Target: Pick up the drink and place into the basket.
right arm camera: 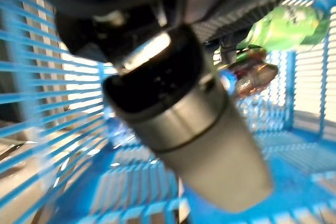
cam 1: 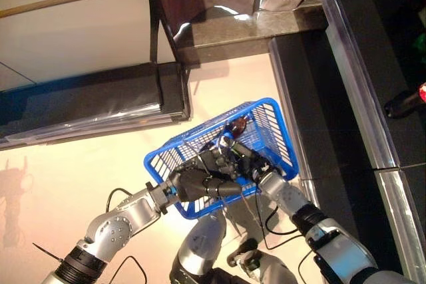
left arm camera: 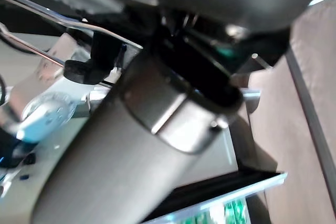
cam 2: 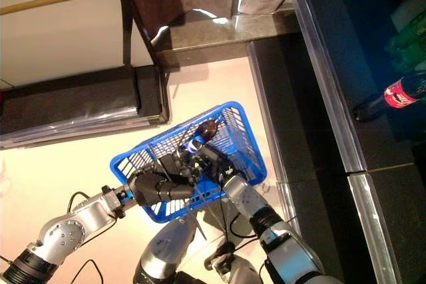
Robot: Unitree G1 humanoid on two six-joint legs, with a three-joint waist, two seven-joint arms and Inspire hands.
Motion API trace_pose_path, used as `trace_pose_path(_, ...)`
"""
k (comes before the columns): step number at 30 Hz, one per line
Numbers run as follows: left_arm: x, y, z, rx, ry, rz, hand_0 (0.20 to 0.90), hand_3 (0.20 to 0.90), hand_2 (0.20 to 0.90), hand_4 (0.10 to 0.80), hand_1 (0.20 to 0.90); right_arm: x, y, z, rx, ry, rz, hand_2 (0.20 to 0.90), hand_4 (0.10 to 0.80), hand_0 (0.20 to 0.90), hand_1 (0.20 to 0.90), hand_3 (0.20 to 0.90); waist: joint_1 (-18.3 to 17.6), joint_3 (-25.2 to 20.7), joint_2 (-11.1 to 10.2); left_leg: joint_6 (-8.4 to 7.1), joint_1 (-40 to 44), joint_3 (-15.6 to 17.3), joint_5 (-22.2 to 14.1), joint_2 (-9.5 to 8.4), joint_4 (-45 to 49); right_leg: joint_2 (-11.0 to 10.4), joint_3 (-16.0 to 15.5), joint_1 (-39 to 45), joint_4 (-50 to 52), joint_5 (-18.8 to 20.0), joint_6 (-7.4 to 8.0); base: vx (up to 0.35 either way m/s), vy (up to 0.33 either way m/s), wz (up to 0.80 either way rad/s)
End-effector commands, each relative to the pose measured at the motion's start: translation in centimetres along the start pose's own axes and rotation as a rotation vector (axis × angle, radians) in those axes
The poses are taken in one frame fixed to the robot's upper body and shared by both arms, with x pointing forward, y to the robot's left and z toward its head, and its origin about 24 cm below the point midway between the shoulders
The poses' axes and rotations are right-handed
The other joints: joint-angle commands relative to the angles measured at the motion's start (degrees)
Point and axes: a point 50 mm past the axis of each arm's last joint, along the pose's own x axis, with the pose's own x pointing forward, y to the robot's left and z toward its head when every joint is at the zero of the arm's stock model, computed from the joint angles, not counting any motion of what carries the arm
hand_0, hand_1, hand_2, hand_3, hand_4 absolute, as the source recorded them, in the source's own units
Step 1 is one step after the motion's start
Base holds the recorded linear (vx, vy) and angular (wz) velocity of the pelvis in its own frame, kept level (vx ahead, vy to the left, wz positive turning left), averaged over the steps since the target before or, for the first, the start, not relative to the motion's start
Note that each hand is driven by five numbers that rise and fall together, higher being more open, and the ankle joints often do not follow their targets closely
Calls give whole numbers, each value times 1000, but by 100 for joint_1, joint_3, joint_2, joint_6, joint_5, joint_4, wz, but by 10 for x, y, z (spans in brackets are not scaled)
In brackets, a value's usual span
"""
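Note:
My left hand (cam 1: pixel 196 184) is shut on the thin wire handles of the blue basket (cam 1: pixel 279 131) and holds it raised in front, off the floor. My right hand (cam 1: pixel 236 154) reaches down inside the basket. A dark drink (cam 2: pixel 208 128) with a blue band lies in the basket just past the hand's fingers; it also shows in the right wrist view (right arm camera: pixel 252 74). There my thumb (right arm camera: pixel 184 124) stands straight and apart from the drink, not curled round it. A green bottle (right arm camera: pixel 289 24) lies beside the drink in the basket.
A silver-edged shelf unit (cam 2: pixel 333 98) runs along the right, with a red-labelled dark bottle (cam 2: pixel 399 92) and green drinks (cam 2: pixel 407 34) on it. A low dark cabinet (cam 1: pixel 86 104) stands at the left. Pale floor (cam 1: pixel 60 184) lies between them.

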Motion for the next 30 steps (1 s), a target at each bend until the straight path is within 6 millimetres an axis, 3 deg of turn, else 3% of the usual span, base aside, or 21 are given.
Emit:
trace_pose_path(1, 22, -87, -1, -141, -233, -578, 300, 200, 300, 100, 300, -8, 33, 5, -40, -76, 226, 900, 800, 900, 900, 900, -294, -799, 57, 388, 48, 400, -398, 58, 304, 59, -11, -328, -232, 1102, -120, -32, -14, -6)
trace_pose_path(6, 18, -76, -4, -109, -305, -465, 300, 200, 300, 100, 300, -28, 14, -13, -80, -57, 274, 900, 800, 900, 900, 900, -478, -790, 1, 389, 79, 523, -387, 128, 245, 116, 95, -367, -274, 1108, -105, -30, -3, -7)
trace_pose_path(11, 11, -50, -9, -87, -394, -241, 300, 200, 300, 100, 300, -60, -16, -33, -117, -24, 314, 900, 800, 900, 900, 900, -730, -776, -94, 386, 93, 688, -371, 203, 163, 188, 247, -439, -349, 1140, -81, -54, -20, -13)
trace_pose_path(18, -7, -16, -19, -72, -474, 11, 300, 200, 300, 100, 300, -91, -39, -41, -130, -5, 360, 900, 800, 900, 900, 900, -1090, -868, -221, 364, 147, 945, -254, 335, 19, 299, 382, -457, -611, 1335, -72, -71, -13, -19)
trace_pose_path(26, -41, 46, -38, 107, -485, 663, 300, 200, 300, 100, 300, -115, -60, -57, -153, 62, 415, 900, 800, 900, 900, 900, -1718, -1340, -414, 291, 612, 1478, -295, 606, -303, 466, 927, -290, -952, 1378, 25, -23, -29, -32)
trace_pose_path(30, -60, 68, -60, 18, -457, 882, 300, 200, 300, 100, 300, -120, -77, -62, -198, 73, 348, 900, 800, 900, 900, 900, -1955, -1561, -428, 237, 813, 1783, -269, 785, -447, 542, 1157, -195, -1086, 1384, 36, -63, -42, -48)
